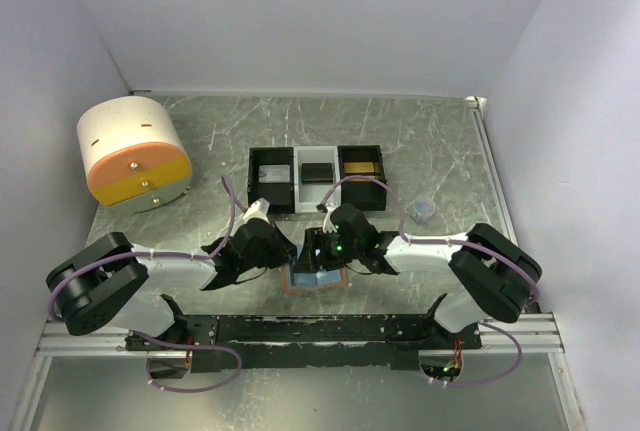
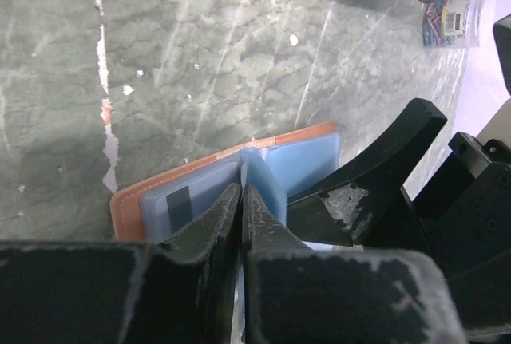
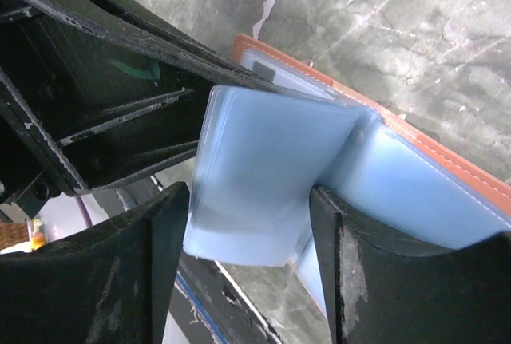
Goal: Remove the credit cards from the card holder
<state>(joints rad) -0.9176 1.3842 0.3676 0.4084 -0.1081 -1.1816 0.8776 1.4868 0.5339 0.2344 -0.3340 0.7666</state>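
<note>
The card holder (image 1: 318, 281) lies open near the table's front edge, salmon-orange outside (image 2: 132, 204) with light blue sleeves inside (image 3: 415, 184). In the left wrist view, a card with a dark stripe (image 2: 177, 204) shows through one sleeve. My left gripper (image 2: 241, 188) is shut on a thin blue sleeve leaf that stands up from the fold. Seen from above, it comes in from the left (image 1: 293, 254). My right gripper (image 3: 246, 194) is open with that raised blue leaf (image 3: 263, 160) between its fingers, and it hangs over the holder from the right (image 1: 320, 249).
A black-and-white three-compartment tray (image 1: 297, 203) stands just behind the holder. A round white and orange drum (image 1: 135, 154) sits at the back left. A small clear pot of paper clips (image 1: 425, 211) lies to the right. The arms' mounting rail (image 1: 300, 331) runs along the near edge.
</note>
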